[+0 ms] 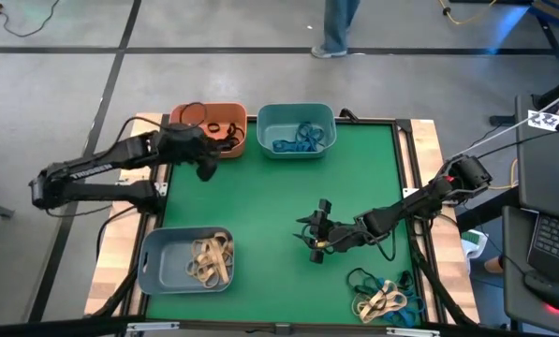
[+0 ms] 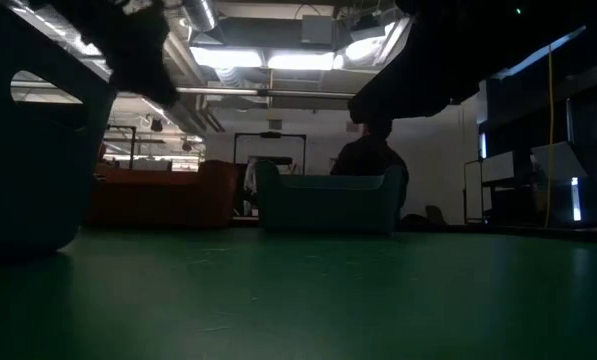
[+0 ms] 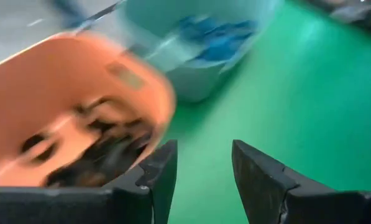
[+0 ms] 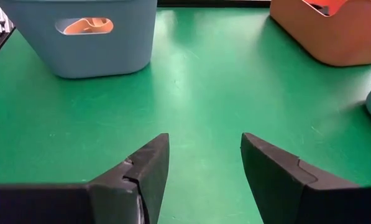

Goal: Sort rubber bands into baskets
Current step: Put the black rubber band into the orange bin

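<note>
Progress: we judge sorting mostly done | black bands in orange basket (image 1: 225,116), blue in teal basket (image 1: 296,117), tan in grey basket (image 1: 157,260) | unsorted pile (image 1: 380,292) remains near right arm | left gripper (image 1: 207,170) by orange basket, fingers apart, empty | right gripper (image 1: 313,239) mid-mat, wide, empty

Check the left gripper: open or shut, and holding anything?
Open and empty: the left gripper shows bare green mat between its fingers, beside the orange basket.
</note>
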`<state>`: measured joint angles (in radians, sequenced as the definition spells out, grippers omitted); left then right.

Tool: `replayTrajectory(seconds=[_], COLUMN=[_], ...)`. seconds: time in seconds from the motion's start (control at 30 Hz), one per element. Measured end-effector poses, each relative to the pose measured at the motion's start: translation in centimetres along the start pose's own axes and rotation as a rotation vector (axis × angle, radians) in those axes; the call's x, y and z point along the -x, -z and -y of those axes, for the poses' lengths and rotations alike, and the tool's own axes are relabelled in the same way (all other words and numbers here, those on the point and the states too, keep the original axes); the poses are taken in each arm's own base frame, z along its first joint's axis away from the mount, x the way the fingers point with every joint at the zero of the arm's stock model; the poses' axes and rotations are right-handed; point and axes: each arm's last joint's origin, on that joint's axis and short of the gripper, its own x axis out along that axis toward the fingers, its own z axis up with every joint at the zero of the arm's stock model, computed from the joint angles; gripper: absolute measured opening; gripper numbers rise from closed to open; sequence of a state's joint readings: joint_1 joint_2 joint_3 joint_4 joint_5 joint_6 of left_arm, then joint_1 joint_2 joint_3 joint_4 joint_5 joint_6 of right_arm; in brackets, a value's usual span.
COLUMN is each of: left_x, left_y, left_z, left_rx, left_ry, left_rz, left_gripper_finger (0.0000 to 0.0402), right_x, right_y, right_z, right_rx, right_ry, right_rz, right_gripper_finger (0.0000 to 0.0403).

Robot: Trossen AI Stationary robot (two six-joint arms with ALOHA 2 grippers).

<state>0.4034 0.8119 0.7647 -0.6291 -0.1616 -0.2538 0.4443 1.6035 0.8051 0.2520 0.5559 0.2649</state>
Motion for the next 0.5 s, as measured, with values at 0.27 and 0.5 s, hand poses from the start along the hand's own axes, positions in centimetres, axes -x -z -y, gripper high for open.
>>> replayTrajectory(seconds=[0.27, 0.5], left_x=[-0.9, -3.4], left_y=[-0.7, 0.2], left_z=[5.0, 10.4], left_rx=[-0.073, -0.186], left_ry=[0.247, 0.402], left_rz=[0.117, 0.121], left_gripper_finger=[0.0139, 0.0132], right_x=[0.1, 1.0], right_y=[-0.9, -1.7], right_z=[-0.6, -2.2], right_rx=[0.010, 0.104], right_ry=[-0.108, -0.151], right_rz=[0.071, 0.003], right_gripper_finger=[0.0199, 0.0199])
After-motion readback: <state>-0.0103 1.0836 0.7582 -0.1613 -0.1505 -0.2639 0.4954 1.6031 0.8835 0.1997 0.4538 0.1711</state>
